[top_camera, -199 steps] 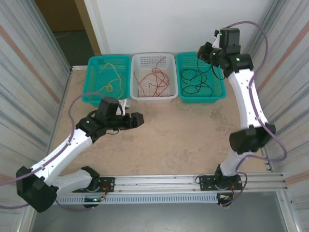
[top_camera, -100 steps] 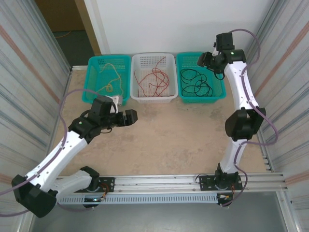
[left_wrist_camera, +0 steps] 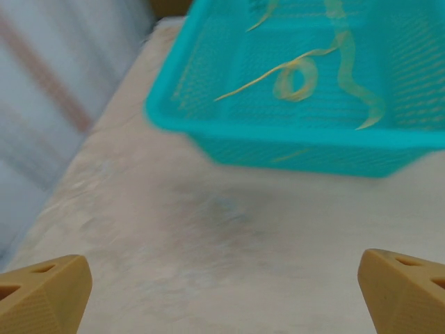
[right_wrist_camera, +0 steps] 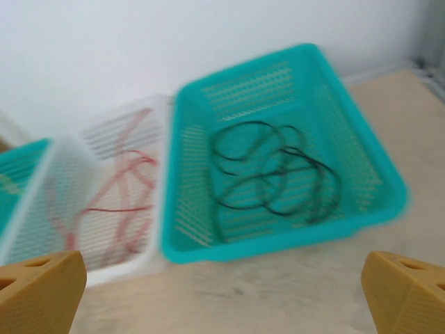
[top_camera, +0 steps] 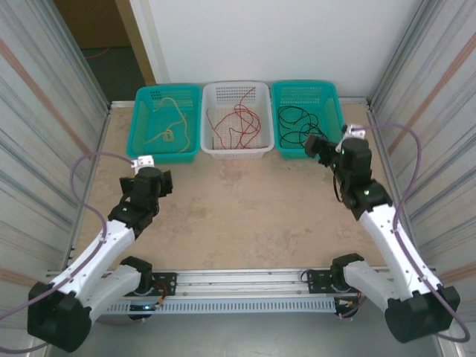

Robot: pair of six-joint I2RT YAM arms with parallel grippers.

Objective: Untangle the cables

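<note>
Left gripper (left_wrist_camera: 222,291): fingers spread wide, nothing between them, only bare worktop (top_camera: 245,216) underneath.
Left gripper position: near the left edge of the worktop, facing the left teal basket (left_wrist_camera: 278,132), close to its front wall without touching it.
Right gripper (right_wrist_camera: 222,289): fingers spread wide as well, holding nothing.
Right gripper position: on the right side of the worktop, just beside the front right corner of the right teal basket (right_wrist_camera: 278,247), pointed toward it and the white basket (right_wrist_camera: 118,268).
Tan cable (left_wrist_camera: 295,76): lying loose inside the left teal basket, one small loop near the middle and a wavy strand running toward the back.
Red cable (top_camera: 238,123): curled in open loops inside the white basket, the middle one of the three.
Black cable (right_wrist_camera: 271,174): several overlapping loops on the floor of the right teal basket, all within its walls.
Baskets: three in a row along the far edge of the worktop, side by side, one colour of cable in each.
Wrist views: both blurred, fine detail of the strands hard to make out.
</note>
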